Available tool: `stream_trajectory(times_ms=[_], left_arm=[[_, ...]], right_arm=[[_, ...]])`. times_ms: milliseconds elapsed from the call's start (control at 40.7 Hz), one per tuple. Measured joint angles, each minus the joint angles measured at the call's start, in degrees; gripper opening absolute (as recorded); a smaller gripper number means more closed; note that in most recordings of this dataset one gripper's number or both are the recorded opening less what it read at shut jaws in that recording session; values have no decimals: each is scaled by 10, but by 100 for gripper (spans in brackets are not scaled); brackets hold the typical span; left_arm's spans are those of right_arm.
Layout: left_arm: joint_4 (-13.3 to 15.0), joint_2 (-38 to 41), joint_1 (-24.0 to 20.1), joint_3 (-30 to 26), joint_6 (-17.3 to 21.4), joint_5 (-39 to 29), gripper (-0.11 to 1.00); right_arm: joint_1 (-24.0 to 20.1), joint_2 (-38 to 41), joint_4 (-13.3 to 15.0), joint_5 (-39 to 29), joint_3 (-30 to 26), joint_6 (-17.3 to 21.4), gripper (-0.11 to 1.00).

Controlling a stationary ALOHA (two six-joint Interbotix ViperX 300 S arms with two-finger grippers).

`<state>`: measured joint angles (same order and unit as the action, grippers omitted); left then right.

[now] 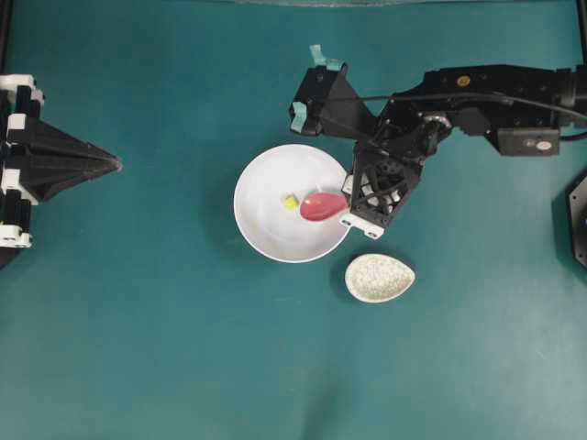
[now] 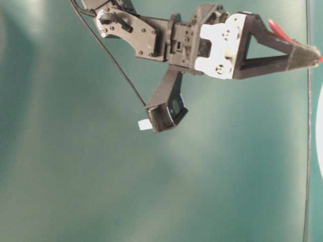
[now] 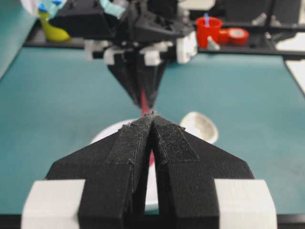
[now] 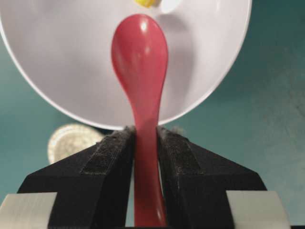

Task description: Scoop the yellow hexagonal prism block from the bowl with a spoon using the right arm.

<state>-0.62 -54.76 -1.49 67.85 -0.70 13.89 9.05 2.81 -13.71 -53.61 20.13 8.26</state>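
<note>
The white bowl (image 1: 255, 174) sits mid-table, with the small yellow hexagonal prism block (image 1: 291, 203) on its floor. The pink-red spoon (image 1: 323, 206) reaches in from the right, its scoop just right of the block and apart from it. My right gripper (image 1: 350, 200) is shut on the spoon's handle at the bowl's right rim. In the right wrist view the handle (image 4: 145, 157) is pinched between the pads, the scoop (image 4: 140, 52) hangs over the bowl (image 4: 62, 62), and the block (image 4: 145, 2) peeks in at the top edge. My left gripper (image 1: 117, 165) rests at the far left, shut and empty (image 3: 152, 116).
A speckled beige spoon rest (image 1: 379, 278) lies just right of and below the bowl. A red cup (image 3: 208, 28) and tape rolls stand beyond the table's far edge in the left wrist view.
</note>
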Motion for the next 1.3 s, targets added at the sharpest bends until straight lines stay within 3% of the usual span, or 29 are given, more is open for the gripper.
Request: stream_trajectory(times_ms=[1301], left_arm=[[0,0,0,0,1,0,-1]], right_arm=[[-1,57,-3,123,-43,-8,22]])
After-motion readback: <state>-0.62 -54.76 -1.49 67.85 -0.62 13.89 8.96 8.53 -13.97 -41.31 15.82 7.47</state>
